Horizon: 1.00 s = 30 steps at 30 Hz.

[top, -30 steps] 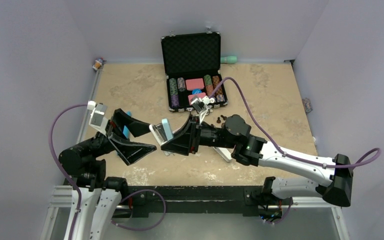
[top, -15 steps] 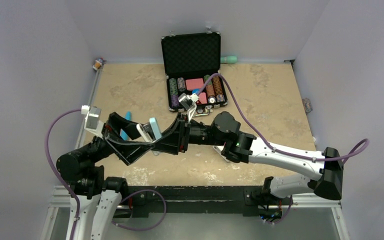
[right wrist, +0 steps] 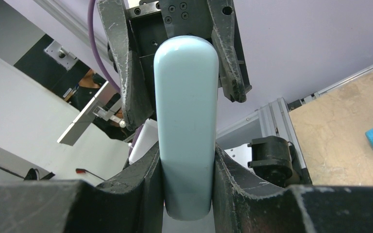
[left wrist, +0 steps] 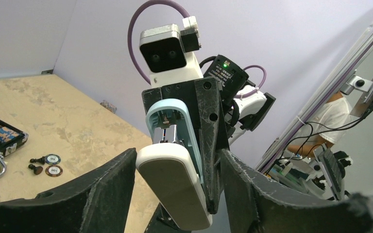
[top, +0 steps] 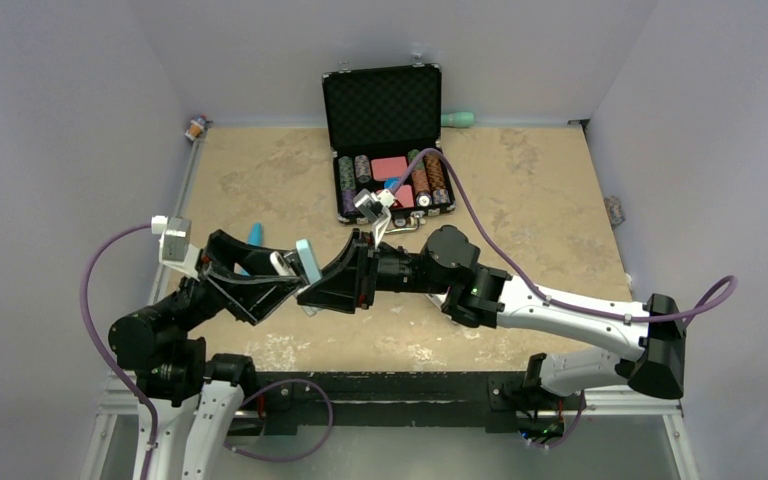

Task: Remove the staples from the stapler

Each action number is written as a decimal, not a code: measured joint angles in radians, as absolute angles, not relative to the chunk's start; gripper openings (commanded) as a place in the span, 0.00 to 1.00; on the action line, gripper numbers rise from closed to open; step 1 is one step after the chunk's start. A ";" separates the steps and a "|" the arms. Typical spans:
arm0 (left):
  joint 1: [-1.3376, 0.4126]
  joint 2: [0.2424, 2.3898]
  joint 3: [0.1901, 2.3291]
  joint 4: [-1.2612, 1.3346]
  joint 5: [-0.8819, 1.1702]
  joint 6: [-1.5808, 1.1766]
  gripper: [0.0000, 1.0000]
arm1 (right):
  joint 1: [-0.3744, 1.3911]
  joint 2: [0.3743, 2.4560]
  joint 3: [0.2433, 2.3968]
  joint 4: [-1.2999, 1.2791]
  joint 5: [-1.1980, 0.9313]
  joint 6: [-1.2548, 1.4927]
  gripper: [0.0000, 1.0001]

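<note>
Blue-and-white stapler clamped in right gripper, left gripper closing around it, above table.

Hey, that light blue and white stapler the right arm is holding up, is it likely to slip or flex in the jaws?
The stapler looks like rigid plastic, so flexing seems unlikely. Its glossy rounded top may slip in the right gripper. Hinged open, its halves could swing.

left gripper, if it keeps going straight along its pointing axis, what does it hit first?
Probably the right gripper. The left gripper points right at it, and only the right jaws are closed on the stapler held between them; the left jaws are still closing around it. Depth past that is unclear.
</note>
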State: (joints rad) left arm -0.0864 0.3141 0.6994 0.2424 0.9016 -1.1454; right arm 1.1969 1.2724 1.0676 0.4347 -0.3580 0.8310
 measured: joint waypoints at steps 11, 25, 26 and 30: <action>-0.086 0.314 0.703 0.238 0.876 -1.158 0.39 | 1.211 1.290 1.086 0.435 -0.358 0.829 0.00; -0.088 0.310 0.729 0.134 0.851 -1.141 0.00 | 1.211 1.290 1.089 0.412 -0.345 0.810 0.96; -0.088 0.310 0.731 0.112 0.847 -1.129 0.00 | 1.211 1.290 1.089 0.406 -0.336 0.805 0.98; -0.088 0.311 0.742 0.012 0.835 -1.077 0.00 | 1.212 1.286 1.089 0.363 -0.289 0.801 0.99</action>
